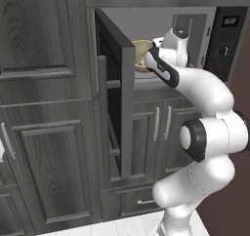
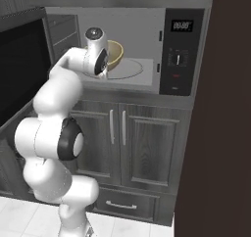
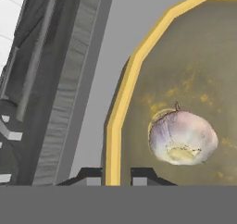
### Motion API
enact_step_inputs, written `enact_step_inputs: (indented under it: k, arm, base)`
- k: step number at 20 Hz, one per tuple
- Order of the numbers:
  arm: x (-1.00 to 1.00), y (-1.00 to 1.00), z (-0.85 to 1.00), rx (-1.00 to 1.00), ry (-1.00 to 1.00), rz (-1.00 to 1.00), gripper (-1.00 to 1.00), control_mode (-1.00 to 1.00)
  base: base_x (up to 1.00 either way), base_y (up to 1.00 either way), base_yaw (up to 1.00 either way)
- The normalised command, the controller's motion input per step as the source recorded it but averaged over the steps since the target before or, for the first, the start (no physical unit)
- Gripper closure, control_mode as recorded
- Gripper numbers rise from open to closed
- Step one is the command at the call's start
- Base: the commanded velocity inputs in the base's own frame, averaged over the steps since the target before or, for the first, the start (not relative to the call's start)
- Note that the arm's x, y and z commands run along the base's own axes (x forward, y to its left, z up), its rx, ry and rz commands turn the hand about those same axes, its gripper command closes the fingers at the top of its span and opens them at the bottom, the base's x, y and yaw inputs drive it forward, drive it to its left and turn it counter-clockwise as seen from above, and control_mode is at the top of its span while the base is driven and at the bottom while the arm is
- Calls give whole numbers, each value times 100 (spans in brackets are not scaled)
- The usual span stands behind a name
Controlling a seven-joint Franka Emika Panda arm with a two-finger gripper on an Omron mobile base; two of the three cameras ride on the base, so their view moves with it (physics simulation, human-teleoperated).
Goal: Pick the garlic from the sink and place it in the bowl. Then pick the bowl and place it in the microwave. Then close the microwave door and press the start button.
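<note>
The tan-yellow bowl [image 3: 185, 65] is inside the open microwave [image 2: 179, 50], at the left of its pale grey cavity. It shows behind my hand as the bowl [image 2: 115, 55] and the bowl [image 1: 138, 50], and looks tilted. The garlic [image 3: 182, 137], a pale pinkish bulb, lies inside the bowl. My gripper [image 3: 113, 176] is shut on the bowl's rim, with one fingertip on each side of the yellow edge. The microwave door [image 1: 115, 93] stands swung wide open to the left, with its bar handle facing out. The sink is out of view.
The round turntable plate [image 2: 131, 69] lies on the cavity floor beneath the bowl. The control panel [image 1: 225, 39] is on the right. Grey cabinet doors [image 2: 122, 143] and a drawer sit below. A dark wall [image 2: 225, 133] closes off the right side.
</note>
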Motion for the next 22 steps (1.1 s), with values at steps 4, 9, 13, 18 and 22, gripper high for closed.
enact_step_inputs:
  k: [4, 9, 13, 18, 22]
  arm:
    - [50, -3, -32, 0, -1, 0, 100, -100]
    - [34, -12, -21, 0, 0, 0, 100, -100]
    - [12, -12, -5, 0, 0, 0, -100, -100]
    - [-14, -5, 0, 2, 0, 0, -100, -100]
    - [-36, -1, 0, 1, -3, 0, -100, -100]
  base:
    - [0, 0, 0]
    - [0, 0, 0]
    - [0, 0, 0]
    - [0, 0, 0]
    - [0, 0, 0]
